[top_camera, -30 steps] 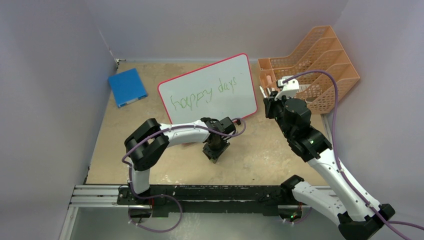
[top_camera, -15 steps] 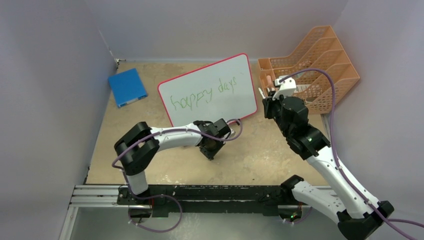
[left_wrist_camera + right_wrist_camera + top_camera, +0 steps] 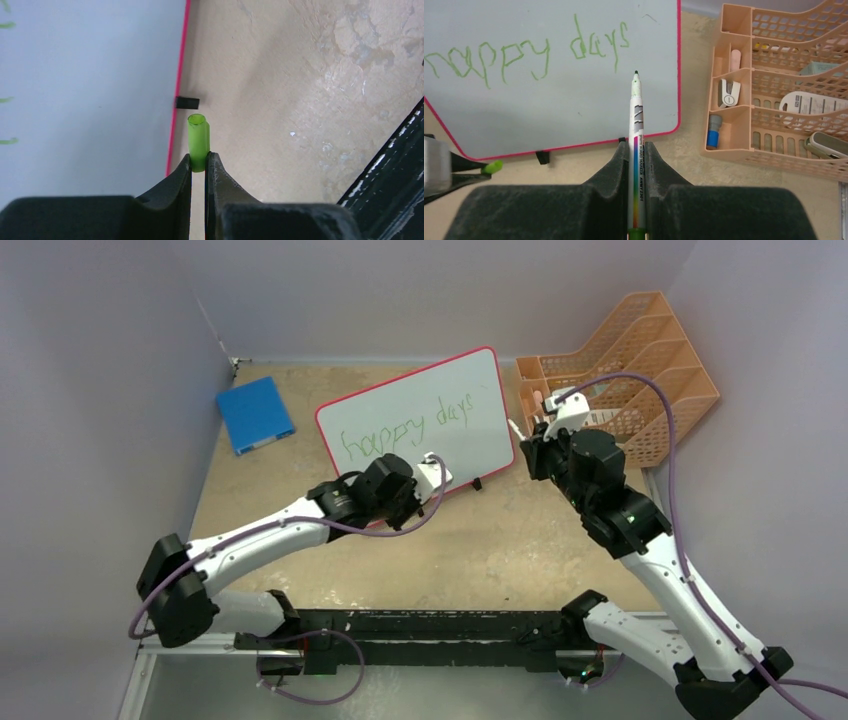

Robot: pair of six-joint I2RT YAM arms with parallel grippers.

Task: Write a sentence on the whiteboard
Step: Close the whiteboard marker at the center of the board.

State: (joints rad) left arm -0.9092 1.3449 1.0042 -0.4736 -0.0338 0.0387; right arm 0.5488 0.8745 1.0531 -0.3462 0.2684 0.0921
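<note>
The whiteboard [image 3: 420, 410] leans upright at the back centre, white with a red rim, on small black feet [image 3: 478, 483]. The sentence [image 3: 400, 435] "happy days" slants across it in green, also legible from the right wrist [image 3: 534, 50]. My right gripper [image 3: 637, 145] is shut on a marker [image 3: 636, 110]. Its bare tip points at the board below "days"; whether it touches is unclear. My left gripper [image 3: 199, 161] is shut on a green cap [image 3: 198, 135] beside the board's red bottom rim [image 3: 175, 130], near a foot [image 3: 187, 102]. The left wrist [image 3: 385, 490] covers that rim from above.
An orange mesh desk organizer [image 3: 630, 370] stands at the back right, holding a stapler remover, tubes and other small items [image 3: 729, 92]. A blue square pad [image 3: 255, 413] lies at the back left. A black rail [image 3: 400, 625] runs along the near edge. Grey walls enclose the table.
The left gripper shut on the green cap at mid-table, then lifted and swung back-left to the board's lower edge, its elbow dropping left. The right arm with the marker barely shifted.
</note>
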